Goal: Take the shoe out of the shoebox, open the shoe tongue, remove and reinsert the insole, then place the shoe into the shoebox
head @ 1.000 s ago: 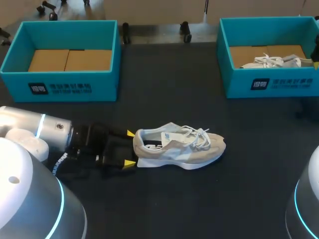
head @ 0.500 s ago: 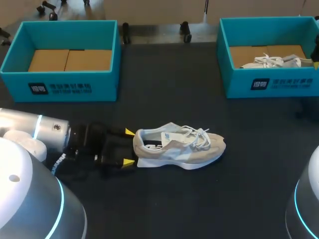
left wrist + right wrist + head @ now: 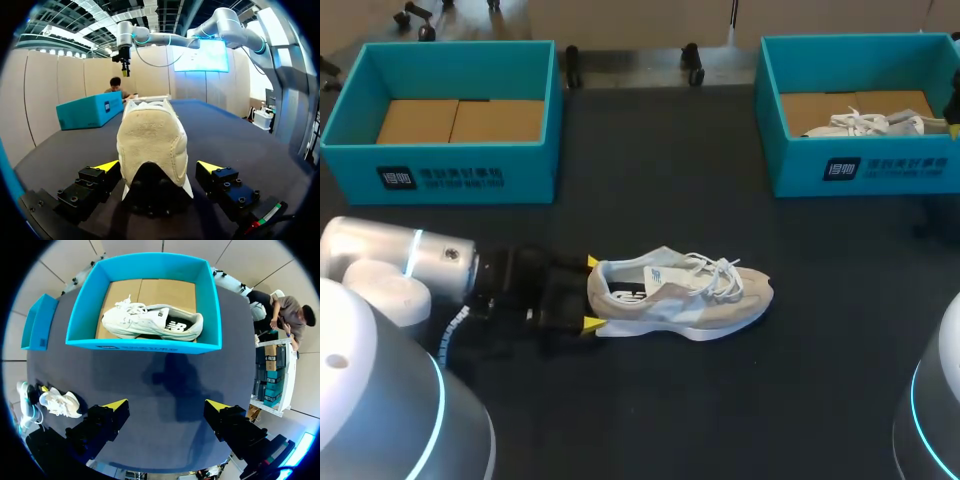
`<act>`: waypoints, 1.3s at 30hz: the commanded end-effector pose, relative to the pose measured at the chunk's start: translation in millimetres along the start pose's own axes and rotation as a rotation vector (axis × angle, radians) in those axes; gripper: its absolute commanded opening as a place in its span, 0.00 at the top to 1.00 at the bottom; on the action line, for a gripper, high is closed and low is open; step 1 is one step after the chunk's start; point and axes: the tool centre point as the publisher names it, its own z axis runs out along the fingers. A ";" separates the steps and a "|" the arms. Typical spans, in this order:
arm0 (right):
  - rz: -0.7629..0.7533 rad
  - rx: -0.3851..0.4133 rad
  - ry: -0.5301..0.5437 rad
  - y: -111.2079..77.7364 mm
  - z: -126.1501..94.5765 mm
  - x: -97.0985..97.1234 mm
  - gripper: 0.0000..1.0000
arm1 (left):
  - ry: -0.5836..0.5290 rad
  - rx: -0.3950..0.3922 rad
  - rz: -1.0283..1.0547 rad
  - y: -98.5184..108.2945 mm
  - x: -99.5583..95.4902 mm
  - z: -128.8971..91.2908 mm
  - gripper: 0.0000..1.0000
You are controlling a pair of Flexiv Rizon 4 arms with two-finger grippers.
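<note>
Shoe (image 3: 680, 295) heel | left claw (image 3: 592, 293) spread, advanced around it | right claw (image 3: 167, 404) spread

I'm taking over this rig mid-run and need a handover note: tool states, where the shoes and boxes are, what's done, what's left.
Left tool: open, fingers either side of the heel of the shoe, not gripping it.
Right tool: open and empty, hovering above the table by the right shoebox.
Things: the shoe stands on the table, toe pointing away from the left arm. The left shoebox is empty; the right one holds a second shoe.
Done: one shoe is out of its box.
Left: the laces look tied, so probably open the tongue, pull and refit the insole, then box the shoe.
</note>
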 end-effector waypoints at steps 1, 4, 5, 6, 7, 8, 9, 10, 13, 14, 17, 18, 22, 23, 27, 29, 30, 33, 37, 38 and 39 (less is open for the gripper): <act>-0.001 0.000 0.000 -0.4 -0.1 -0.1 0.00 | -0.006 -0.007 -0.003 4.1 -5.7 10.5 0.00; -0.001 0.000 0.000 -0.4 -0.1 -0.1 0.00 | -0.013 -0.019 0.000 5.2 -7.1 15.0 0.00; -0.001 0.000 0.000 -0.4 -0.1 -0.1 0.00 | -0.012 -0.020 -0.001 5.3 -7.5 16.6 0.00; -0.001 0.000 0.000 -0.4 -0.1 -0.1 0.00 | -0.011 -0.020 -0.002 5.4 -8.1 17.9 0.00; -0.001 0.000 0.000 -0.4 -0.1 -0.1 0.00 | -0.004 -0.023 -0.004 5.4 -8.3 19.6 0.00; -0.001 0.000 0.000 -0.4 -0.1 -0.1 0.00 | 0.001 -0.024 -0.004 5.2 -8.2 21.2 0.00; -0.001 0.000 0.000 -0.4 -0.1 -0.1 0.00 | 0.007 -0.025 -0.001 5.0 -8.2 22.8 0.00; -0.001 0.000 0.000 -0.4 -0.1 -0.1 0.00 | 0.011 -0.028 0.001 5.3 -8.4 24.7 0.00; -0.001 0.000 0.000 -0.4 -0.1 -0.1 0.00 | 0.014 -0.030 0.003 5.1 -8.6 29.6 0.00; -0.001 0.000 0.000 -0.4 -0.1 -0.1 0.00 | 0.015 -0.032 0.004 5.5 -8.7 30.9 0.00; -0.001 0.000 0.000 -0.4 -0.1 -0.1 0.00 | 0.014 -0.034 0.000 7.9 -9.5 35.7 0.00; -0.001 0.000 0.000 -0.4 -0.1 -0.1 0.00 | 0.014 -0.036 -0.002 8.9 -9.9 37.3 0.00; -0.001 0.000 0.000 -0.4 -0.1 -0.1 0.00 | 0.025 -0.050 -0.002 11.8 -10.0 41.8 0.00; -0.001 0.000 0.000 -0.4 -0.1 -0.1 0.00 | 0.027 -0.051 -0.001 12.1 -10.0 42.2 0.00; -0.001 0.000 0.000 -0.4 -0.1 -0.1 0.00 | 0.031 -0.054 0.002 13.3 -10.4 42.1 0.00; -0.001 0.000 0.000 -0.4 -0.1 -0.1 0.00 | 0.031 -0.055 0.004 14.0 -10.9 40.6 0.00; -0.001 0.000 0.000 -0.4 -0.1 -0.1 0.00 | 0.031 -0.055 0.005 14.2 -11.0 39.7 0.00; -0.001 0.000 0.000 -0.4 -0.1 -0.1 0.00 | 0.029 -0.057 0.005 15.4 -11.2 37.9 0.18; -0.001 0.000 0.000 -0.4 -0.1 -0.1 0.00 | 0.024 -0.059 0.002 17.0 -10.6 35.6 0.73; -0.001 0.000 0.000 -0.4 -0.1 -0.1 0.00 | 0.022 -0.060 0.001 17.0 -10.1 35.2 0.82; -0.001 0.000 0.000 -0.4 -0.1 -0.1 0.00 | 0.021 -0.059 0.001 16.9 -9.7 34.7 0.97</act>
